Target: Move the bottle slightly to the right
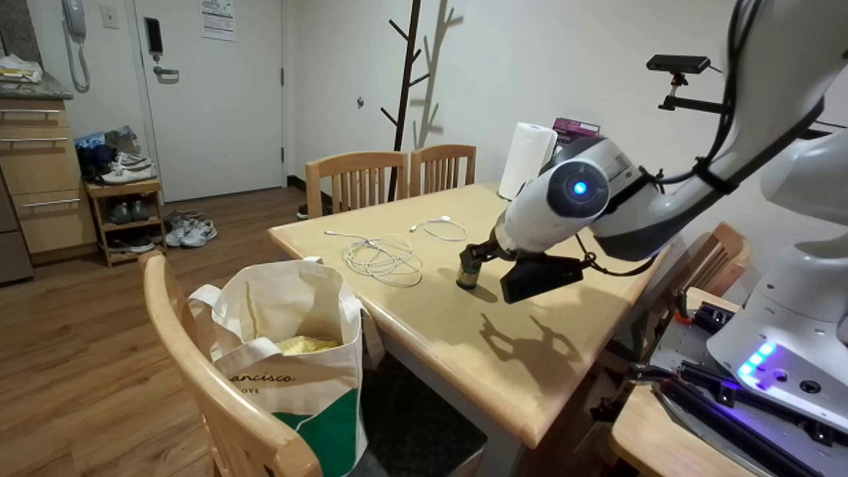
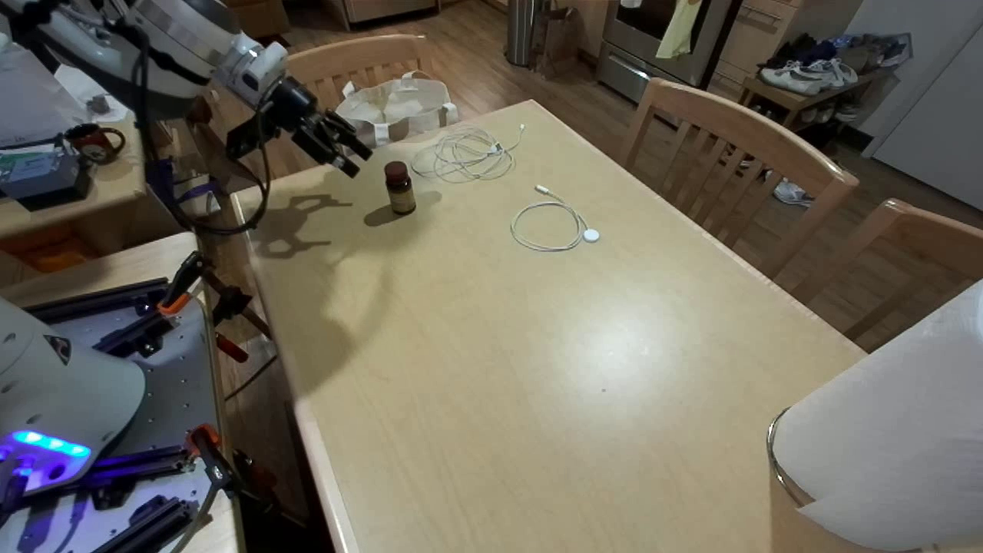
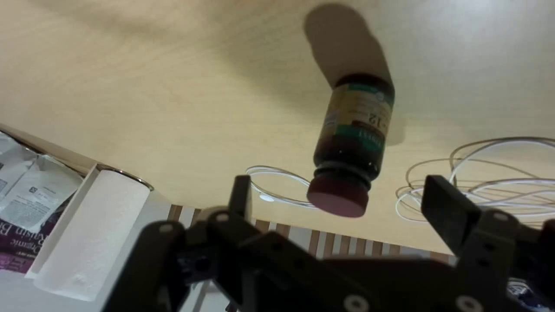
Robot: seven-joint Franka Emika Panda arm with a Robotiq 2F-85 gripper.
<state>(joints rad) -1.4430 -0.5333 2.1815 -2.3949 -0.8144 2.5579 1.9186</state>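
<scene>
The bottle (image 3: pixel 355 125) is small and dark brown, with a reddish-brown cap and a yellow and green label. It stands upright on the wooden table in both exterior views (image 1: pixel 468 278) (image 2: pixel 400 192). My gripper (image 3: pixel 336 188) is open, with its two fingers wide apart in the wrist view. The bottle's cap shows between the fingers there, and neither finger touches it. In an exterior view the gripper (image 2: pixel 358 160) hangs above the table, a short way off to the bottle's side. In an exterior view the gripper (image 1: pixel 472 253) covers the bottle's top.
A coiled white cable (image 2: pixel 468 157) and a smaller looped cable (image 2: pixel 547 226) lie on the table (image 2: pixel 491 369) near the bottle. A white paper towel roll (image 1: pixel 527 159) stands at the table's far end. A tote bag (image 1: pixel 291 344) and chairs (image 1: pixel 358 175) are at the edges.
</scene>
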